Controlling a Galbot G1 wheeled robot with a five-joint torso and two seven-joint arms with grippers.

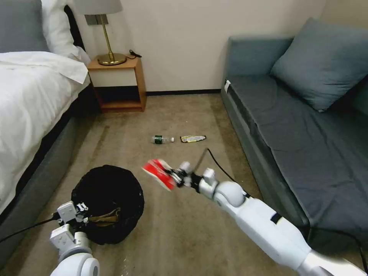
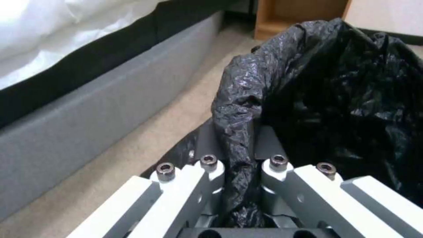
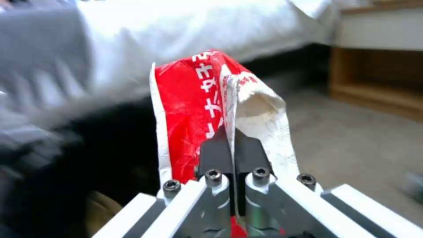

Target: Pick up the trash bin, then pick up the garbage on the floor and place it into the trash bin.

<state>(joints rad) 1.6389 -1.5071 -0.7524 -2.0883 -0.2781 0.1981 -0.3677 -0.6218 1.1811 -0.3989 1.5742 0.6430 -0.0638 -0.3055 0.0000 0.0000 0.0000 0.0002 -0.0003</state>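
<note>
Carpeted bedroom floor, bed left, sofa right. Nearest: left gripper pinched on bagged rim of trash bin, bin low at robot's left. Right gripper pressed together on red-and-white packet, held in air beside bin, not over opening. Risk: thin grip, packet slipping or released early, landing outside rim. Farther off: bottle, snack wrapper on carpet.
</note>
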